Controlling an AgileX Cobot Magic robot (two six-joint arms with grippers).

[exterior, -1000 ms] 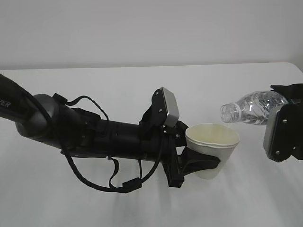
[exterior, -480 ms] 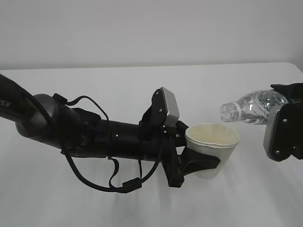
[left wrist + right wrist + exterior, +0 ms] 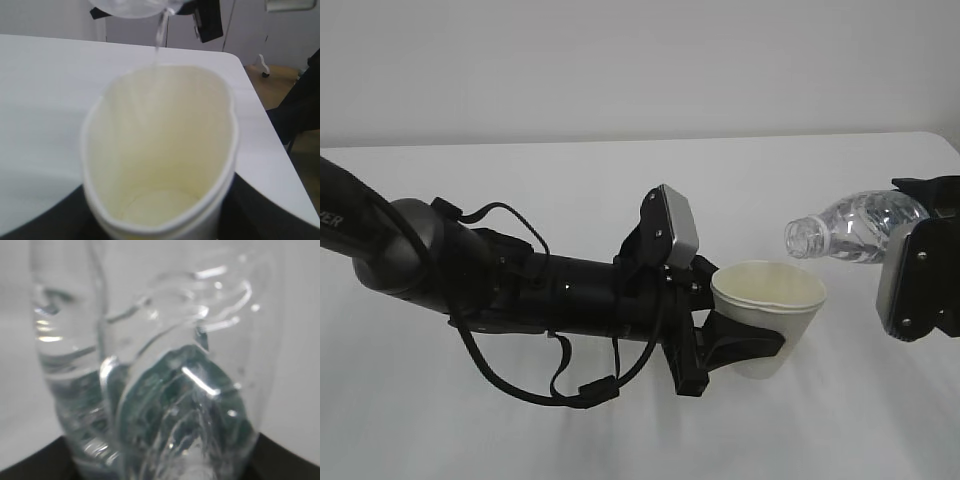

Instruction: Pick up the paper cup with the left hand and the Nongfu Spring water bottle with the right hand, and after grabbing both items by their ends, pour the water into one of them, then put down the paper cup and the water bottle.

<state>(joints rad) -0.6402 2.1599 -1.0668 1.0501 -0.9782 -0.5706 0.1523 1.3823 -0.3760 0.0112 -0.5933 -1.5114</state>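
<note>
Matte white table (image 3: pixel 570 190); tapered paper cup (image 3: pixel 772 318), ribbed clear bottle (image 3: pixel 850 226)

A plain indoor test room, like a robotics lab: a bare white bench (image 3: pixel 620 170) against a blank grey wall (image 3: pixel 620 60), with wooden flooring (image 3: pixel 270 85) beyond its edge.

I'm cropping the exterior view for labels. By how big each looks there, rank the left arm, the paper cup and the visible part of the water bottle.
1. left arm, by far
2. paper cup
3. water bottle, partly hidden behind the right gripper, so only its visible part counts
</note>
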